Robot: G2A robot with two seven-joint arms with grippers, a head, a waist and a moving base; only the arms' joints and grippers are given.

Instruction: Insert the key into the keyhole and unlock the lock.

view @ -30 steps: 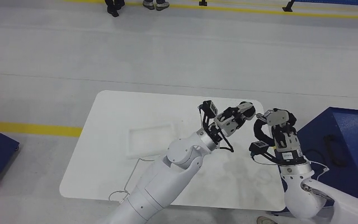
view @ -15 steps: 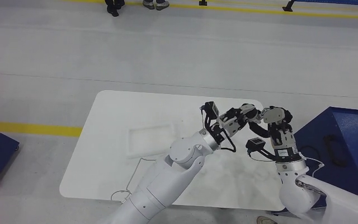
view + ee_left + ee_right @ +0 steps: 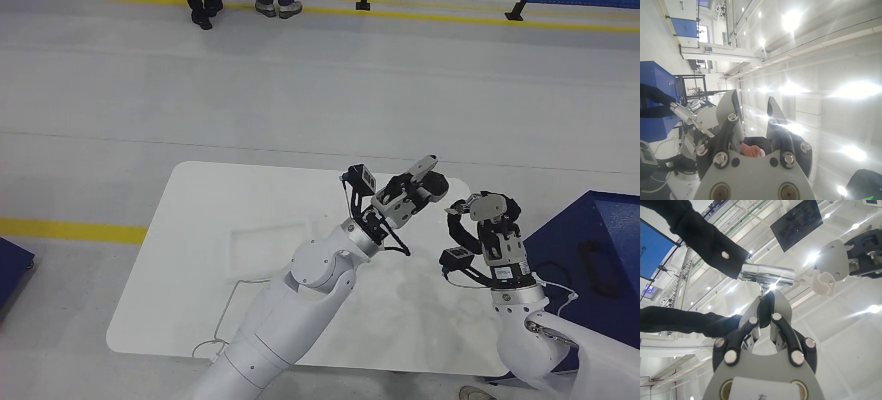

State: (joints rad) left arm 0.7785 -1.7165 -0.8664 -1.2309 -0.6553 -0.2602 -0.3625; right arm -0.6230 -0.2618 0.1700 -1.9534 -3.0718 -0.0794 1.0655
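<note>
The lock is a shiny silver cylinder on a black fabric-covered cable. My right gripper is shut on the lock, just under the cylinder, and holds it above the table's right end. A pale key sticks out of the cylinder's end, its shaft in the keyhole. My left gripper is open with nothing between its fingers and hangs beside the lock, a short way from the key. In the top view the left gripper is up and to the left of the right one.
The white table lies below both arms, with a flat white tray at its middle. A blue cabinet stands just off the table's right edge, close to the right arm.
Half a second ago my left gripper was up against the lock at the key end. It has drawn back up and to the left. The right gripper has hardly moved.
</note>
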